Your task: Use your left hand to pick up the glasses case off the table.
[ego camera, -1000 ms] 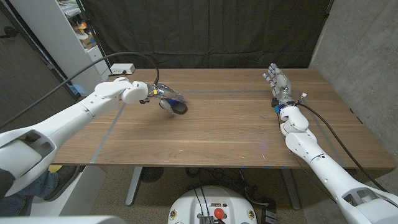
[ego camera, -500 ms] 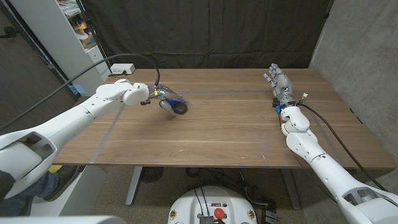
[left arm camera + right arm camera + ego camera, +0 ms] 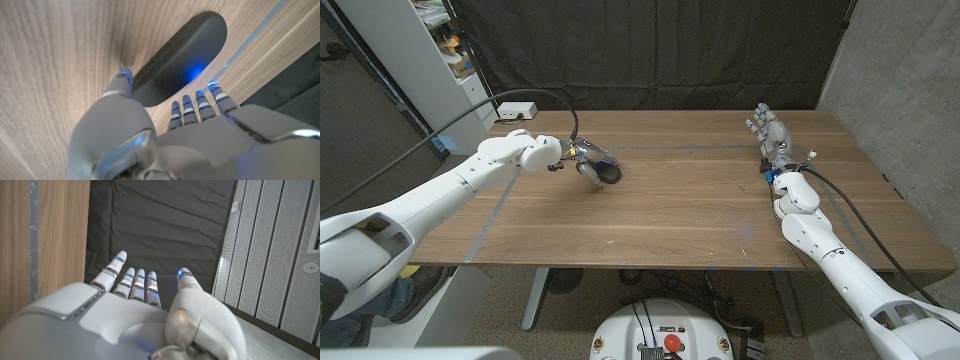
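The dark glasses case (image 3: 607,173) lies on the wooden table (image 3: 680,210), on the robot's left half of it and toward the far edge. The left hand (image 3: 582,158) is right at the case on the arm's side of it, fingers reaching down over it. From the left wrist camera the case (image 3: 182,57) is a smooth, rounded dark shell lying lengthwise on the wood, with a blue glow reflected on its surface; the left hand (image 3: 165,135) has its fingertips (image 3: 200,97) bunched along one long side of the case and the thumb at the opposite side, so the case sits between them. Whether they are actually pressing it I cannot tell, and the case looks to be resting on the wood. A pale strip runs across the table just beyond the case. Well away from the case, across the table on the robot's right side, the right hand (image 3: 769,135) is near the far edge with its fingers straight, slightly apart and holding nothing; in its wrist camera the right hand (image 3: 135,310) points toward a dark curtain (image 3: 160,230) behind the table.
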You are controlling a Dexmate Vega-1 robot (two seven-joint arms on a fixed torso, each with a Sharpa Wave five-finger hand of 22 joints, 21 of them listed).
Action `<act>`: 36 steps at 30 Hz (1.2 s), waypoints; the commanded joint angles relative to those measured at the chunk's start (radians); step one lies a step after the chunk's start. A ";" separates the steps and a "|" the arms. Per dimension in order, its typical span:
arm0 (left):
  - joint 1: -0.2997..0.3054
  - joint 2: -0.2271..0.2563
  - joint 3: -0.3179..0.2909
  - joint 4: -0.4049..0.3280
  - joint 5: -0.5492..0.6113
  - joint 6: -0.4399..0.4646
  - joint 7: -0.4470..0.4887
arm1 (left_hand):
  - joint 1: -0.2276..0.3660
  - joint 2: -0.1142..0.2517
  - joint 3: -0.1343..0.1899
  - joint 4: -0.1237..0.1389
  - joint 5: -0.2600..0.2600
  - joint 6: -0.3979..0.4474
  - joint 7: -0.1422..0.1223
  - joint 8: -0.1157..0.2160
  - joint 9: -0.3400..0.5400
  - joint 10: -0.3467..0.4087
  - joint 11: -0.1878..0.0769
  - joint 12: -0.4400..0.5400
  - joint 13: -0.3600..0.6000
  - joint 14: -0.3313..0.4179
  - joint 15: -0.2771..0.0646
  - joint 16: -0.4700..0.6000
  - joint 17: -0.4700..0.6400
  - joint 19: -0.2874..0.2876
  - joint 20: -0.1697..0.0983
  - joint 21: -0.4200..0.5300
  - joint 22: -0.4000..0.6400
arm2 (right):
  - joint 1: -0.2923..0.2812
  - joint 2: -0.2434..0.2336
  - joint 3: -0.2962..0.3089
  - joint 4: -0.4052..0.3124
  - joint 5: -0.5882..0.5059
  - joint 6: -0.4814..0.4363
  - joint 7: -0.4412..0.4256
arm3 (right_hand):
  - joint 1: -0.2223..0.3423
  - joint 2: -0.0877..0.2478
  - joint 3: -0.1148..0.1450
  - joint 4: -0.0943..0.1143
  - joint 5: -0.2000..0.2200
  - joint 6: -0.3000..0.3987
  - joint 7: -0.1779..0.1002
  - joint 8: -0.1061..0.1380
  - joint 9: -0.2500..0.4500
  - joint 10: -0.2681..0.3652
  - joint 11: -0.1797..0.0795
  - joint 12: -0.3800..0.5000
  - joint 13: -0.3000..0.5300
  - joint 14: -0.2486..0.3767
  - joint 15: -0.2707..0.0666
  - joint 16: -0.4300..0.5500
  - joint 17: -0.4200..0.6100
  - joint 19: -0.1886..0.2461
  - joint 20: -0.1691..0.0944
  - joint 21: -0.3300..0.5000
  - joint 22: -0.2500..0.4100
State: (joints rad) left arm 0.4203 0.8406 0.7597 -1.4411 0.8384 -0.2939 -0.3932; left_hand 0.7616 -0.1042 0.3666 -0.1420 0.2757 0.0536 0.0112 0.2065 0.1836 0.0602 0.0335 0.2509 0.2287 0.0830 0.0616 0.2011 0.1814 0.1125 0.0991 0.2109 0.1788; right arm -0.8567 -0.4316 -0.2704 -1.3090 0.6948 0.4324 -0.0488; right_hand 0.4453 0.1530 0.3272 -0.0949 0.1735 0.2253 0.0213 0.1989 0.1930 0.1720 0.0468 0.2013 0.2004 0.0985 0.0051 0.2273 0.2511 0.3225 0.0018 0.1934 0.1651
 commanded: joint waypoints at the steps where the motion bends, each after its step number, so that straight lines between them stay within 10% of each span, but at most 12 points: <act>1: 0.021 0.002 -0.006 0.003 -0.009 0.013 0.055 | 0.038 0.006 0.002 -0.011 0.008 0.044 0.000 0.012 0.004 0.040 -0.014 0.014 0.001 0.052 -0.020 0.014 0.003 0.068 -0.012 0.021 0.003 | 0.000 0.006 0.003 0.019 0.010 0.006 0.012 | -0.008 0.001 -0.004 -0.001 0.006 0.006 -0.002 0.002 0.001 0.007 0.002 0.008 0.002 0.006 0.000 0.008 0.001 0.009 -0.001 0.002 0.005; 20: 0.108 0.035 -0.061 -0.061 -0.049 0.103 0.119 | 0.165 0.042 -0.021 -0.014 -0.020 0.239 0.011 0.044 0.010 0.224 -0.084 0.064 0.010 0.270 -0.105 0.064 0.015 0.387 0.023 0.110 0.008 | 0.058 0.057 -0.010 0.117 0.033 0.030 0.081 | -0.014 -0.006 -0.008 0.000 0.005 0.009 -0.003 0.003 0.002 0.011 0.001 0.008 0.002 0.009 -0.001 0.009 0.000 0.011 0.000 0.002 0.005; 36: 0.142 0.035 -0.064 -0.081 -0.027 0.155 0.157 | 0.198 0.055 -0.028 -0.014 -0.035 0.270 -0.002 0.046 0.012 0.259 -0.097 0.072 0.014 0.303 -0.117 0.073 0.017 0.393 0.030 0.105 0.008 | 0.068 0.087 -0.005 0.156 0.049 0.053 0.107 | -0.024 -0.013 -0.013 0.004 0.003 0.014 -0.005 0.004 0.002 0.018 0.004 0.010 0.002 0.019 -0.003 0.011 0.000 0.014 0.000 0.002 0.005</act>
State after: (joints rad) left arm 0.5357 0.8749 0.7013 -1.5076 0.8048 -0.1719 -0.2627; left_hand 0.9428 -0.0498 0.3444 -0.1558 0.2438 0.3078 0.0104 0.2469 0.1934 0.3052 -0.0627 0.3115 0.2397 0.3708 -0.0426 0.2666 0.1933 0.4958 0.1343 0.3155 0.1841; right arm -0.7964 -0.3622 -0.2767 -1.1800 0.7339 0.4742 0.0402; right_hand 0.4320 0.1397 0.3146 -0.0909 0.1735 0.2287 0.0178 0.1985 0.1929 0.1824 0.0500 0.2091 0.2004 0.1041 -0.0001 0.2349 0.2512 0.3298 0.0017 0.1934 0.1651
